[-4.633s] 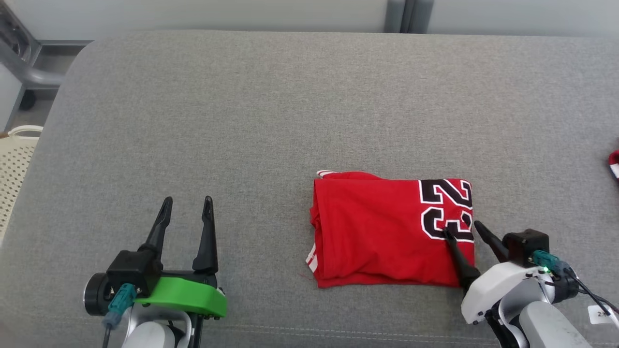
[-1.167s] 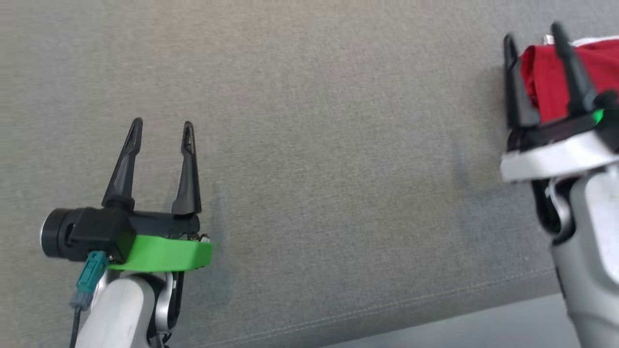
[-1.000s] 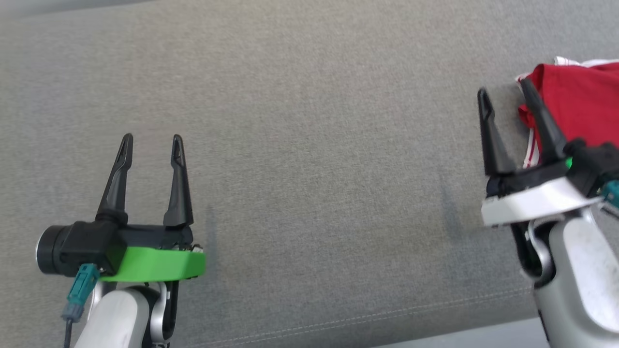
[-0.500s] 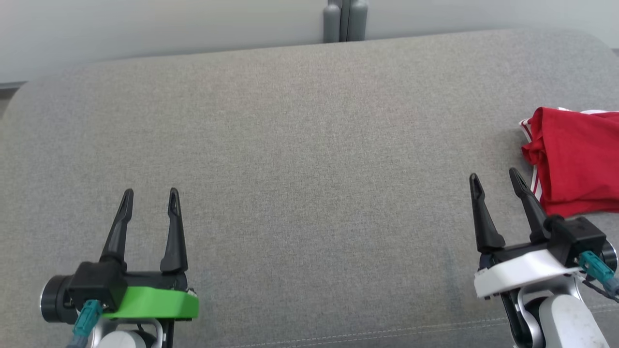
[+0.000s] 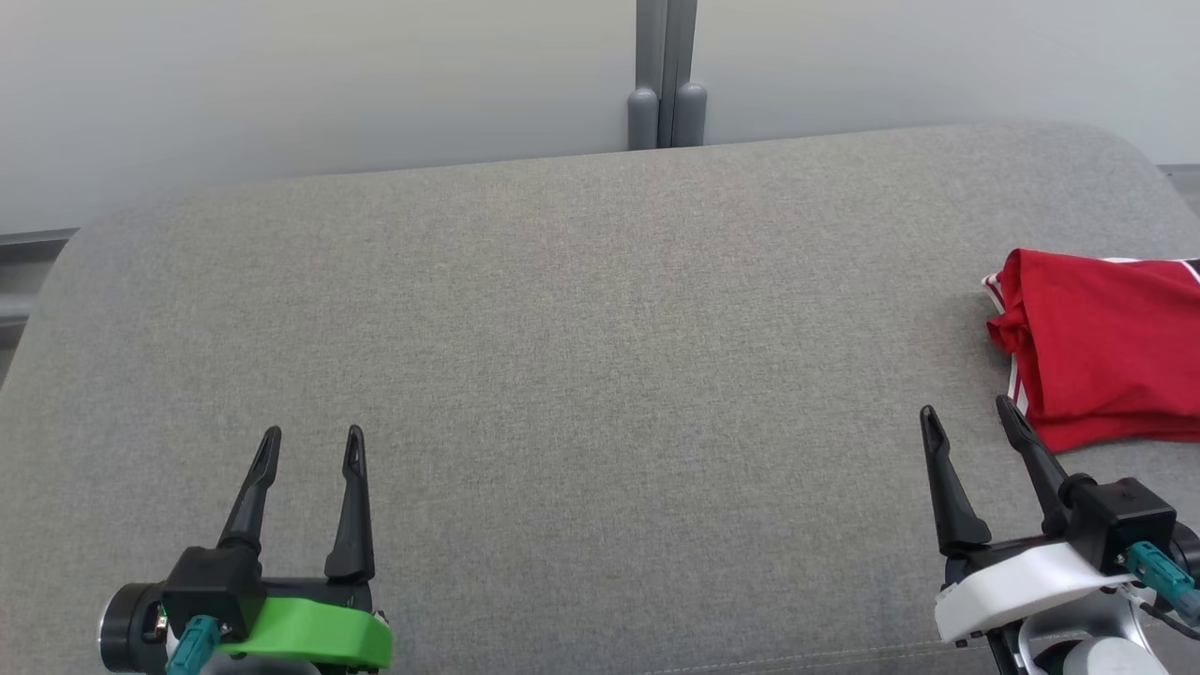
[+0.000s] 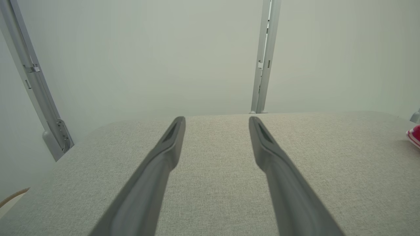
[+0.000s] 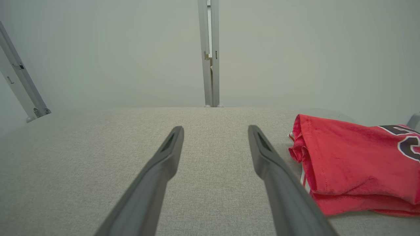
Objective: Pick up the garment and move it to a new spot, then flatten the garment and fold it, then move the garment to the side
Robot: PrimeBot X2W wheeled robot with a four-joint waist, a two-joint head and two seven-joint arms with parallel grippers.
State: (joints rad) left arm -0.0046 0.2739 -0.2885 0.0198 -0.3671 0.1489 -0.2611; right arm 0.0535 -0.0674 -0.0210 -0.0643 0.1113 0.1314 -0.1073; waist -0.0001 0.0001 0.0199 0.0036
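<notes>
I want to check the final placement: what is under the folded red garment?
The folded red garment lies on the grey cushion. Nothing sticks out from beneath it. Its layers cover the patch below, so anything flat there cannot be seen.

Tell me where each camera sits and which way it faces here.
Head view: up on the head, looking forward and down at the grey cushion; left gripper lower left, right gripper lower right, both open.
Left wrist view: low over the cushion, facing along its two fingers toward the wall.
Right wrist view: likewise low, facing the wall along its fingers, garment just right of them.
Shared: head and right wrist views both show the garment and the grey post.
</notes>
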